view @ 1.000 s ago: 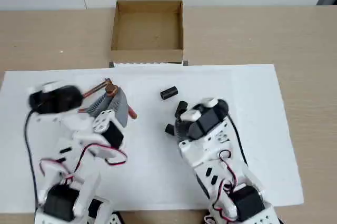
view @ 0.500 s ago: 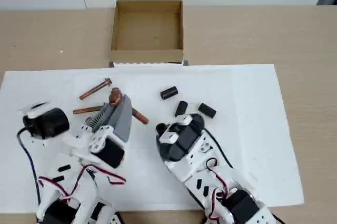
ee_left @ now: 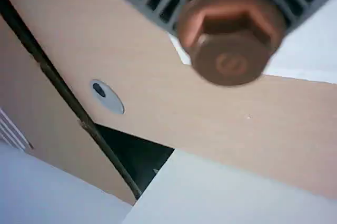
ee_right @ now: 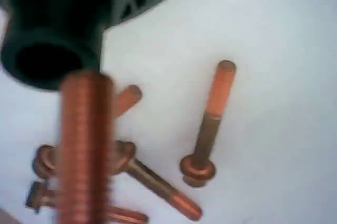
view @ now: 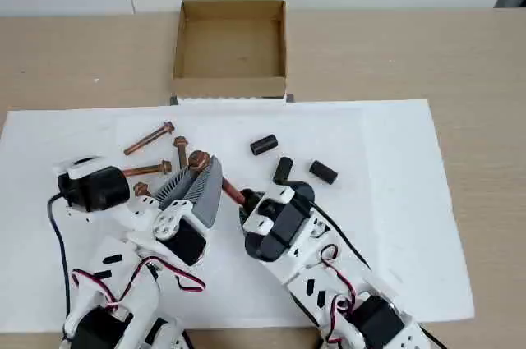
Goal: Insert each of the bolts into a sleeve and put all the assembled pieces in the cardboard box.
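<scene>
My left gripper (view: 202, 172) is shut on a copper bolt (view: 220, 180); its hexagonal head (ee_left: 229, 38) sits between the grey fingers. The shaft points at my right gripper (view: 249, 199), which is shut on a black sleeve (ee_right: 46, 59). The threaded tip (ee_right: 85, 129) is right at the sleeve's mouth, slightly off centre. Several loose bolts (view: 149, 138) lie on the white sheet left of the left gripper, and three loose sleeves (view: 263, 145) lie right of centre. The cardboard box (view: 232, 84) stands empty at the back.
A white paper sheet (view: 394, 201) covers the near part of the wooden table. The loose bolts (ee_right: 206, 124) lie close under the grippers. Two sleeves (view: 323, 172) lie just behind the right arm. Bare sheet stretches to the right.
The left gripper carried its bolt right and toward the near edge. The right arm swung left with its sleeve, uncovering one sleeve. Bolt tip and sleeve now meet.
</scene>
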